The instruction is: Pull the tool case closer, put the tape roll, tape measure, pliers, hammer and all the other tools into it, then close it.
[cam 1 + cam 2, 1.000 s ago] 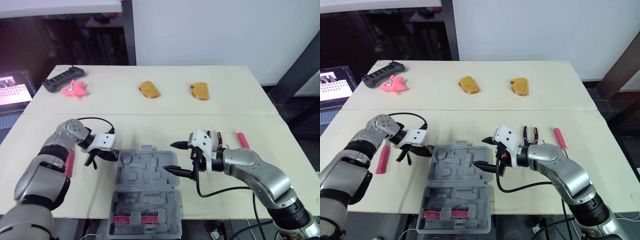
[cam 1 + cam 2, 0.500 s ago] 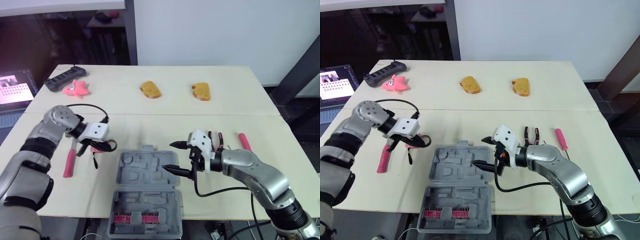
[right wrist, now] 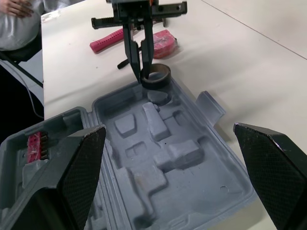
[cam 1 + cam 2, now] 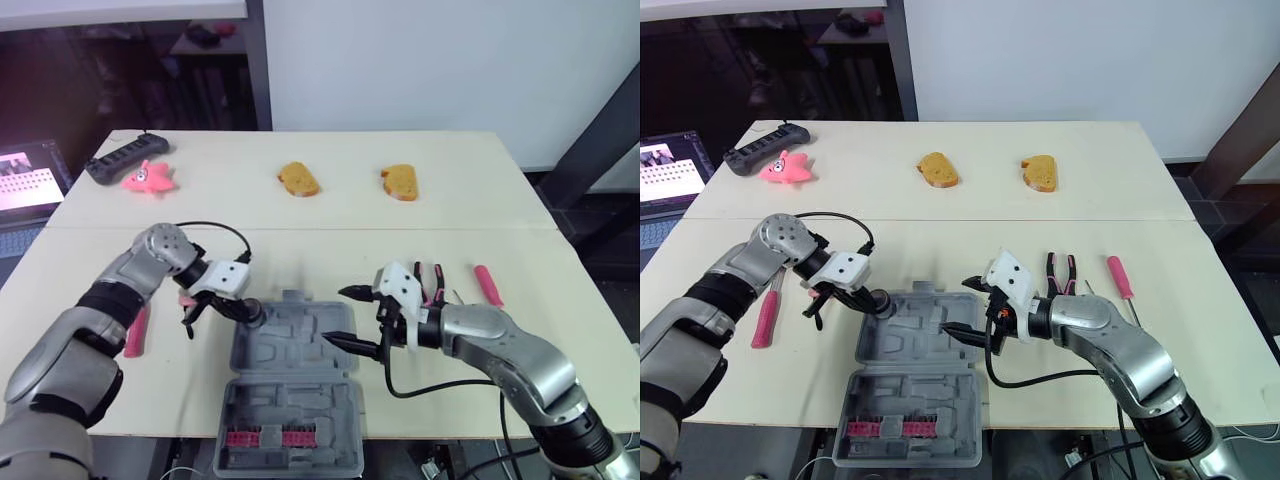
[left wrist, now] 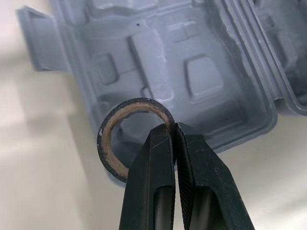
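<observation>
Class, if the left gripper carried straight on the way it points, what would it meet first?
The left gripper, shut on the tape roll, would probably first meet the tool case, in its moulded tray; depth is uncertain.

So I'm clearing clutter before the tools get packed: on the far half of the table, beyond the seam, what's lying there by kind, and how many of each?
Bread pieces: 2
Pink starfish toy: 1
Black handheld device: 1
Total: 4
</observation>
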